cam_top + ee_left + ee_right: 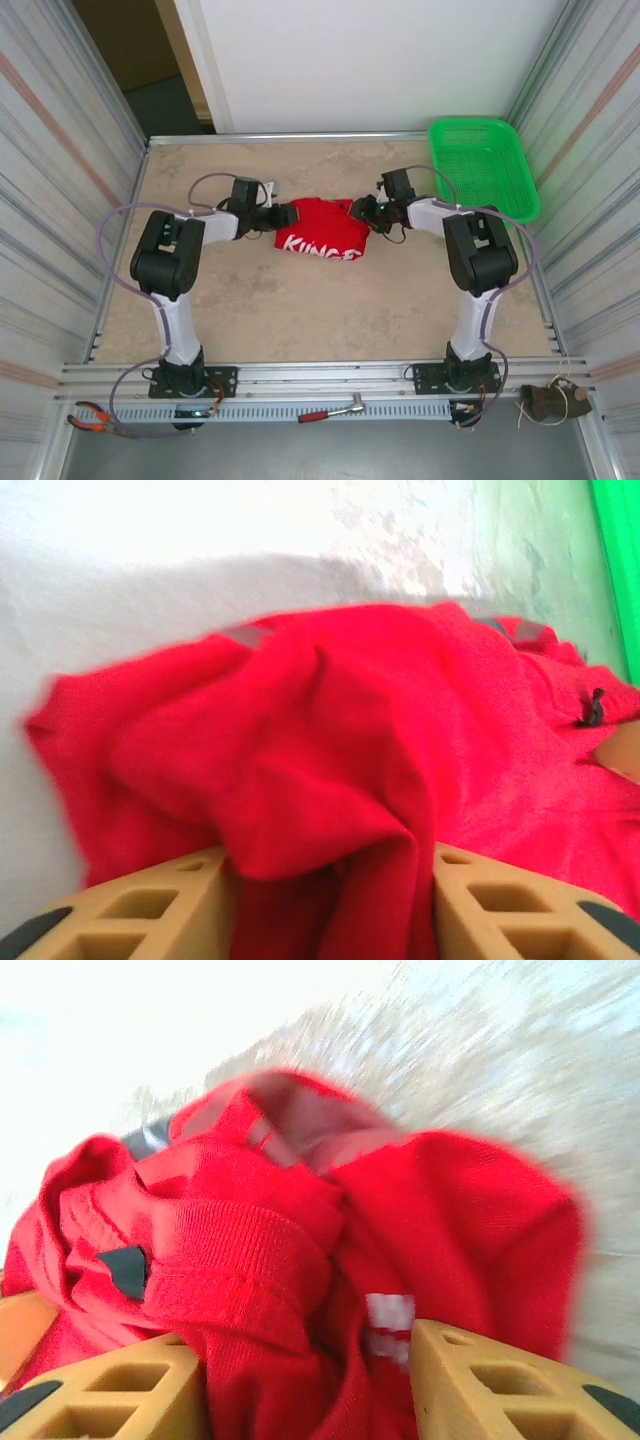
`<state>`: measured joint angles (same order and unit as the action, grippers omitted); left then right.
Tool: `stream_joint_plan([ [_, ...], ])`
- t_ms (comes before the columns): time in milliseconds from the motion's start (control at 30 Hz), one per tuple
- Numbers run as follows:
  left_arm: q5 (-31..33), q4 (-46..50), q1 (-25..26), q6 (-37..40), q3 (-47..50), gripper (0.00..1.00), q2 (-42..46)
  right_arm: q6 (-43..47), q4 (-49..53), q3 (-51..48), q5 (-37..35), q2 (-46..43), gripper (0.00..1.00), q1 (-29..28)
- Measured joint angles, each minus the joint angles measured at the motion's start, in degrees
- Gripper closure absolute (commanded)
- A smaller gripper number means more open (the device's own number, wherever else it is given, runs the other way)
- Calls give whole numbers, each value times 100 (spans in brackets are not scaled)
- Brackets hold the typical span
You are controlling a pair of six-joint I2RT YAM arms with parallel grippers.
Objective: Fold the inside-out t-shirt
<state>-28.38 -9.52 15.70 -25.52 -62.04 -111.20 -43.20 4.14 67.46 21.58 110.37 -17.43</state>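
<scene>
The inside-out t-shirt (320, 228) is a bright red bunched heap with white lettering along its near edge, lying mid-table. My left gripper (283, 215) is at the shirt's left end and my right gripper (358, 210) is at its right end. In the left wrist view the tan fingers (150, 905) stand apart, and a loose red fold (330, 780) sags between them at the left gripper (335, 905). The right gripper (310, 1385) is likewise open. A ribbed hem (240, 1250) and a small white label (388, 1325) lie in its gap.
A green mesh basket (480, 165) stands at the back right and shows as a green strip (620, 560) in the left wrist view. Corrugated walls close in both sides. Pliers (95, 418) and a ratchet (335, 410) lie on the front rail.
</scene>
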Motion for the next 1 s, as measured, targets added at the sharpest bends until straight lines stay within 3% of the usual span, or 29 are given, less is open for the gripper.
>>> stream_joint_plan([
  [100,94,192,-170,11,103,32,505,90,240,-195,-254,-647,52,160],
  [200,114,306,-223,-26,142,28,1204,173,396,-337,-369,-1355,60,149],
  [300,33,203,-33,-122,74,28,1681,166,339,-330,-382,-1733,73,-146],
  [400,-140,-66,280,-278,-127,28,1539,31,83,-308,-269,-1578,81,-483],
  [533,-343,-455,557,-507,-289,28,732,-372,-686,-466,-48,-861,82,-671],
  [733,-409,-667,378,-691,-299,28,-409,-1025,-1823,-909,269,107,83,-356],
  [867,-481,-839,225,-734,-315,28,-426,-1211,-2216,-909,382,133,78,-190],
  [1000,-442,-540,153,-708,-236,25,-83,-1152,-1891,-911,413,-136,72,-116],
])
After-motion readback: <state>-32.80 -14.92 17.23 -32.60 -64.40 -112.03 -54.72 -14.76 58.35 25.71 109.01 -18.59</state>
